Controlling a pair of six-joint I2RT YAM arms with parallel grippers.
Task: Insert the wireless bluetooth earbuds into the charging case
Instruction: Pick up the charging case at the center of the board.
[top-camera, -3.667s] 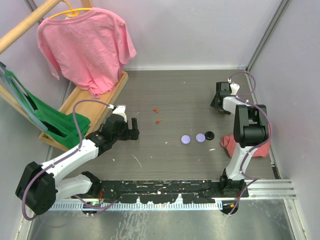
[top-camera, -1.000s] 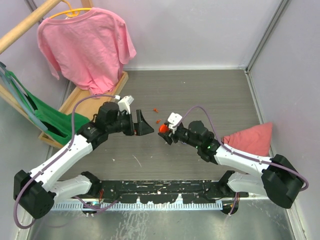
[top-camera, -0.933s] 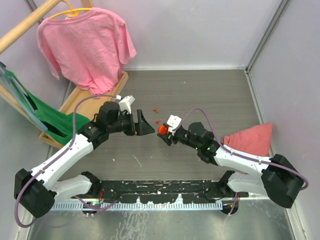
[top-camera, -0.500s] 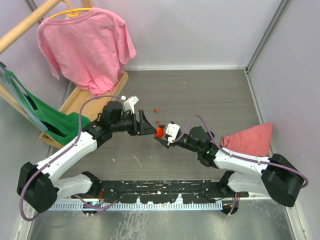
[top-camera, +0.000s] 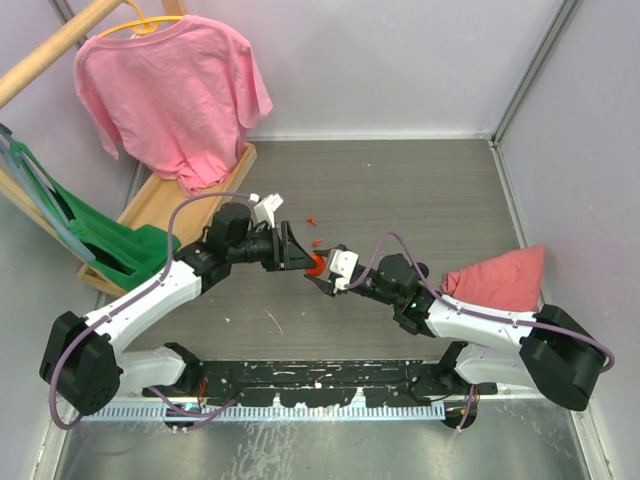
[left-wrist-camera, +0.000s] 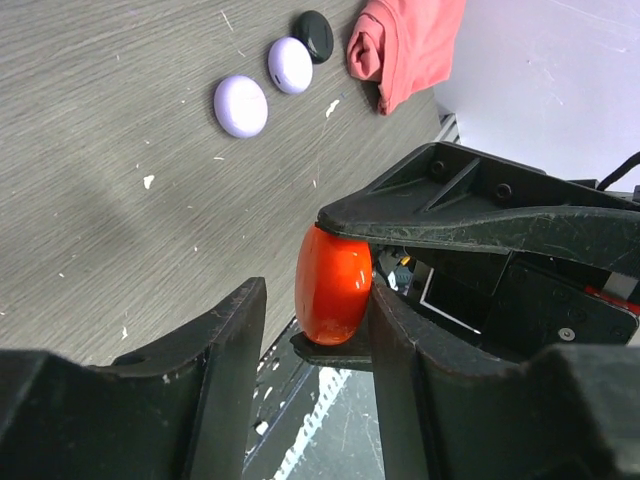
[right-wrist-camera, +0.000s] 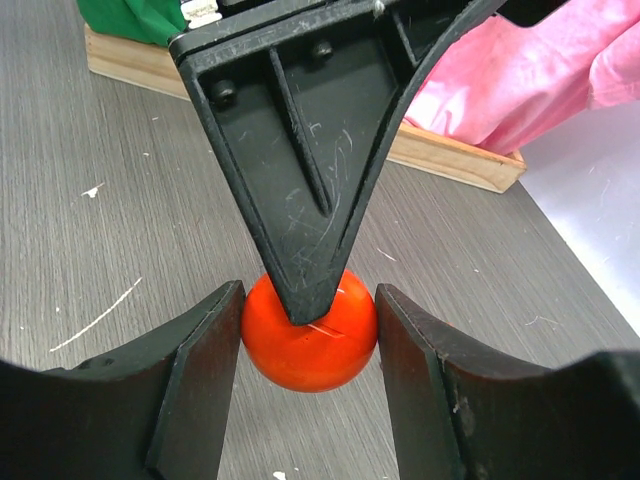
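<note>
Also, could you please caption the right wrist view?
Right gripper grips the orange disc; left gripper's finger crosses in front.

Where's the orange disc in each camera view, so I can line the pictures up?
Top external: orange disc at centre, where the arms meet.
Left wrist: centre of frame, between black fingers.
Right wrist: lower centre, clamped by the right end effector.
Shared landmark: the left end effector, whose finger points at the disc.

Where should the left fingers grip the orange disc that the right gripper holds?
On its two broad faces, coming from opposite the right gripper. The right fingers pinch the orange disc across its rim, so only the faces are free; the open left fingers flank them.
</note>
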